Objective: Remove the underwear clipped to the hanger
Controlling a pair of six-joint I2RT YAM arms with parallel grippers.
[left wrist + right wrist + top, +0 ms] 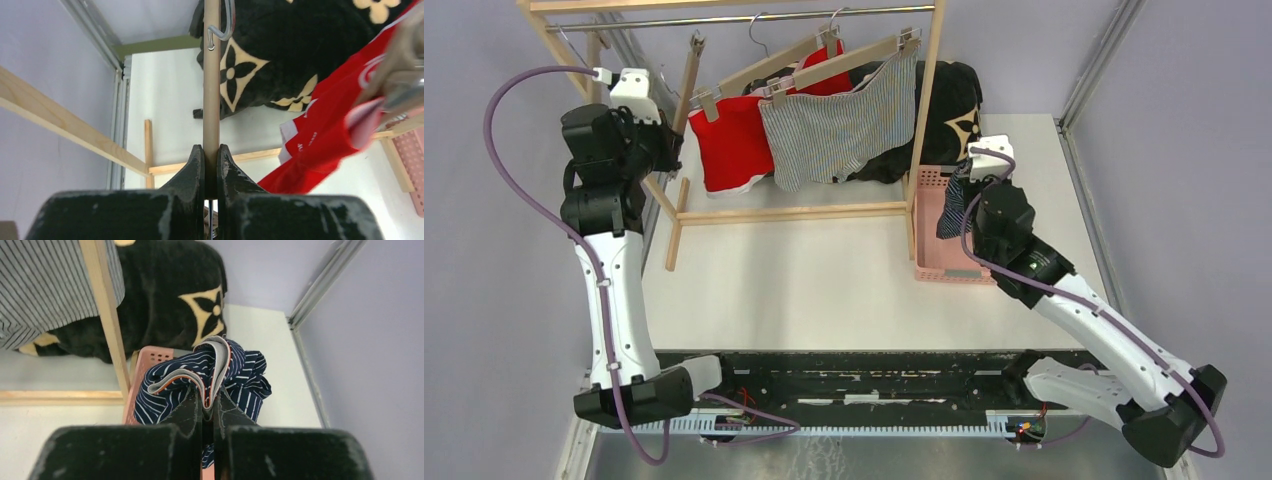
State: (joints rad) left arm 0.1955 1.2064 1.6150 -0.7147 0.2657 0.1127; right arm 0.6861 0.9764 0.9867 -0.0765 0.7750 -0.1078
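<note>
My left gripper (674, 150) (211, 150) is shut on the bar of a bare wooden hanger (688, 92) (211, 100) at the rack's left end. The red underwear (729, 148) (325, 135) hangs clipped just right of it. The grey-and-white pinstriped underwear (844, 122) (45, 285) hangs clipped on another hanger to the right. My right gripper (964, 180) (207, 395) is shut on the waistband of the navy striped underwear (952, 208) (240, 370) and holds it above the pink basket (944, 262) (145, 365).
The wooden rack (929, 90) stands at the back of the white table (824, 290), its post next to the basket. A black floral cushion (949, 100) (280, 50) (165, 300) lies behind the rack. Walls close in left and right.
</note>
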